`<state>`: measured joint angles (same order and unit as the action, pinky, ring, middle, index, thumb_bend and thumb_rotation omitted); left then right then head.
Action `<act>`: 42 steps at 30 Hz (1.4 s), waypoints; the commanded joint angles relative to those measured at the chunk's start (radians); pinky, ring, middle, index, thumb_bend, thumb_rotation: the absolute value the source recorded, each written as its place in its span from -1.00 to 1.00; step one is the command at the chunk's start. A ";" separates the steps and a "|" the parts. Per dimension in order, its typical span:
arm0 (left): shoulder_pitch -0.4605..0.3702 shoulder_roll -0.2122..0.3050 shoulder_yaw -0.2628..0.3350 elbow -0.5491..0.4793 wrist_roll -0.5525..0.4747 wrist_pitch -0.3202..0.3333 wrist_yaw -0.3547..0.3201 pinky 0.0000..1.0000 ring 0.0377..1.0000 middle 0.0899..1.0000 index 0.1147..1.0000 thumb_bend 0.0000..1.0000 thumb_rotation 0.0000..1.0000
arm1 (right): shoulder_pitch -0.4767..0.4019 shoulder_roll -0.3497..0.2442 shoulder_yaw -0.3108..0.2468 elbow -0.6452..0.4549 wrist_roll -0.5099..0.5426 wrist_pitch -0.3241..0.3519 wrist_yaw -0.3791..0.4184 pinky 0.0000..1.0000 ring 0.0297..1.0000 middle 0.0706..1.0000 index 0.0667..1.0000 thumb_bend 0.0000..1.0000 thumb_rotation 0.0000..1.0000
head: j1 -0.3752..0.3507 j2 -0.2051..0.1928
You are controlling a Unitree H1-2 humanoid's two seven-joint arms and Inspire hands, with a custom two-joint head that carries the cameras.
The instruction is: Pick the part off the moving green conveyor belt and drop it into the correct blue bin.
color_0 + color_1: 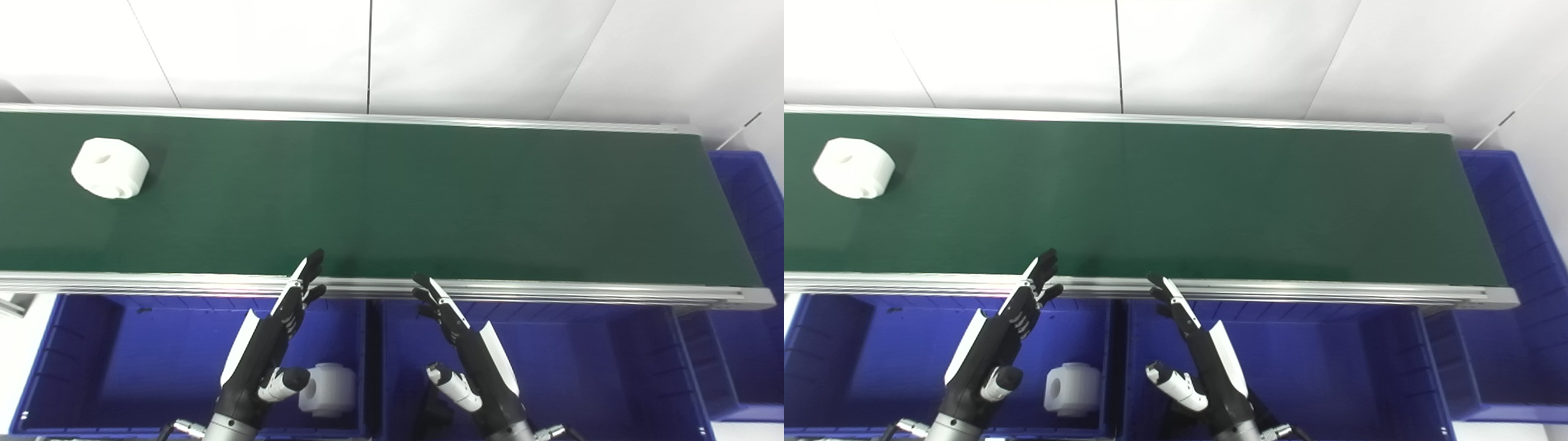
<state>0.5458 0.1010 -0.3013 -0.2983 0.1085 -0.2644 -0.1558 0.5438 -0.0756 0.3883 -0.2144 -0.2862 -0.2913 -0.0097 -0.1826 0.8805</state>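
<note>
A white round part (110, 168) lies at the far left of the green conveyor belt (429, 196) (untouched), well apart from the left hand (269, 343) and right hand (465, 349), both empty with fingers spread over the blue bins (92, 343).

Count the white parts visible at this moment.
2: one white part on the green conveyor belt at far left, another in the left blue bin. Arms may hide more.

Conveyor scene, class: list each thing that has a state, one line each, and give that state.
white part: lying on the belt, far left, untouched
conveyor belt: carries only that part
left hand: open, empty, over the left bin
right hand: open, empty, over the middle bin
left bin: holds one white part
right bin: nothing visible inside
</note>
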 commanded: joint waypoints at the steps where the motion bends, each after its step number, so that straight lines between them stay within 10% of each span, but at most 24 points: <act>1: 0.003 -0.003 -0.003 -0.016 0.003 -0.034 0.005 0.84 0.99 1.00 1.00 0.94 0.87 | 0.005 0.003 0.001 -0.021 0.013 -0.056 0.003 0.73 0.86 0.94 0.88 0.81 0.95 | 0.002 0.000; 14: 0.003 -0.015 -0.009 0.009 0.011 -0.052 0.009 0.84 0.99 1.00 1.00 0.93 0.87 | 0.004 -0.007 -0.006 0.005 0.020 -0.072 0.000 0.74 0.85 0.93 0.88 0.82 0.95 | 0.043 -0.017; 17: -0.001 -0.022 -0.015 0.059 0.018 -0.089 0.014 0.84 1.00 1.00 1.00 0.94 0.86 | -0.001 -0.015 -0.013 0.050 0.027 -0.109 -0.005 0.74 0.85 0.93 0.87 0.81 0.95 | 0.128 -0.118; 24: -0.048 -0.042 -0.028 0.220 0.038 -0.201 0.036 0.77 0.93 0.94 1.00 0.93 0.76 | -0.047 -0.045 -0.020 0.186 0.058 -0.178 -0.034 0.66 0.82 0.91 0.87 0.87 0.94 | 0.207 -0.212; 42: -0.064 -0.040 -0.065 0.214 0.054 -0.204 0.087 0.62 0.81 0.82 0.92 1.00 0.62 | -0.067 -0.080 0.001 0.168 0.056 -0.178 -0.061 0.69 0.85 0.95 0.89 0.94 0.99 | 0.307 -0.219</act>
<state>0.4856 0.0540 -0.3571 -0.0527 0.1654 -0.4253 -0.0797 0.4777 -0.1541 0.3864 -0.0062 -0.2243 -0.4077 -0.0537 0.1241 0.6627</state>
